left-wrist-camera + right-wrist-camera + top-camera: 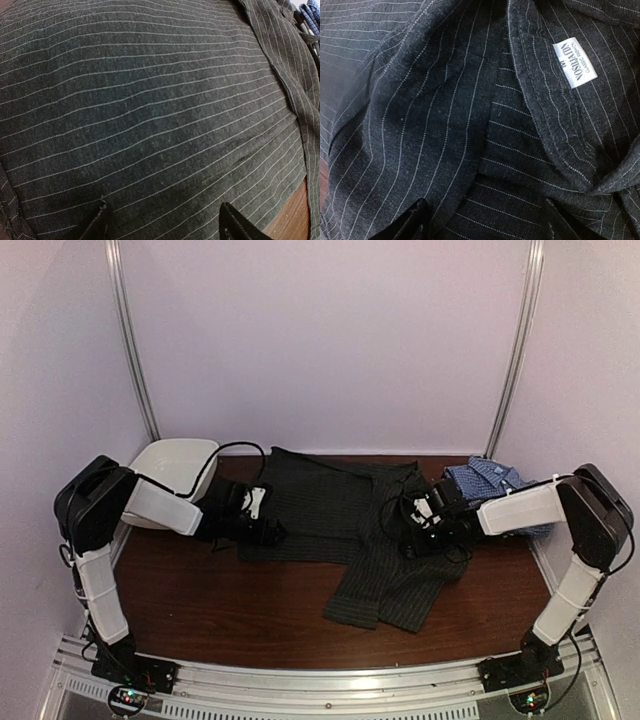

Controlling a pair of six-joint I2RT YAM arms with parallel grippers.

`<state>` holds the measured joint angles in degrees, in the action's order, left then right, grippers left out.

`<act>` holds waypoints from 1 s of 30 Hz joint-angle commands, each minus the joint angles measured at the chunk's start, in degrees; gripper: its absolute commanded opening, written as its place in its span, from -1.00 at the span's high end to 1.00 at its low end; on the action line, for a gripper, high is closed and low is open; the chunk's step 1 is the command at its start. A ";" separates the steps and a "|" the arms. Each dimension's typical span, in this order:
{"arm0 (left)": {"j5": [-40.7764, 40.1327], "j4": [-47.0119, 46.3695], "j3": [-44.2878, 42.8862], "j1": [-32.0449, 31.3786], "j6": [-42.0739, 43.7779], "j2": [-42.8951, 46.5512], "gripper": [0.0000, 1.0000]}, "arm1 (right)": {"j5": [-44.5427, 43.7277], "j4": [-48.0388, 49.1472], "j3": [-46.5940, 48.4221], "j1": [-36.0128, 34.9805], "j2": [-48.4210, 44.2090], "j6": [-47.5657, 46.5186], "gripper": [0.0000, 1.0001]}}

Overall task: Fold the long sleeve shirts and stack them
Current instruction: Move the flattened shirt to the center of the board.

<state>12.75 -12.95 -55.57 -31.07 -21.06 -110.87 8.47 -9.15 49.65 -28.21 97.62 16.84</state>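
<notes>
The black pinstriped shirt [330,520] lies spread across the middle of the table, one sleeve trailing toward the front. My left gripper [268,531] is open, low over its left edge; in the left wrist view flat striped cloth [150,110] fills the frame between the spread fingertips [100,222]. My right gripper [408,538] is open over the shirt's collar side; the right wrist view shows folded cloth [445,115] and the collar with a white label [575,62]. The blue-and-white check shirt [490,483] lies bunched at the back right, behind my right arm.
A white oval tub [175,472] stands at the back left, behind my left arm. Bare brown tabletop [230,600] shows in front of the shirt. Walls and metal posts close in the back and sides.
</notes>
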 commanded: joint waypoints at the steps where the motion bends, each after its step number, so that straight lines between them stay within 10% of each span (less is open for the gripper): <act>1: -0.80 1.85 6.73 0.14 -1.35 3.18 -0.41 | 3.53 5.50 -5.72 0.15 -2.03 3.31 -0.54; 16: -5.10 4.75 29.84 -1.73 -7.50 27.13 -0.24 | 1.68 4.85 -22.50 -11.69 -21.19 15.70 -0.54; 23: -5.66 8.67 27.98 -1.96 -6.86 38.43 -0.22 | -7.63 -3.00 -13.03 -12.83 -29.62 13.85 -0.56; 30: -5.95 6.52 24.60 -1.98 -6.27 38.61 -0.35 | -19.08 -8.02 -0.91 -12.84 -17.83 7.35 -0.54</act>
<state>7.49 -4.54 -28.53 -32.84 -27.57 -71.48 -2.04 -12.08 44.18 -40.80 73.49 28.18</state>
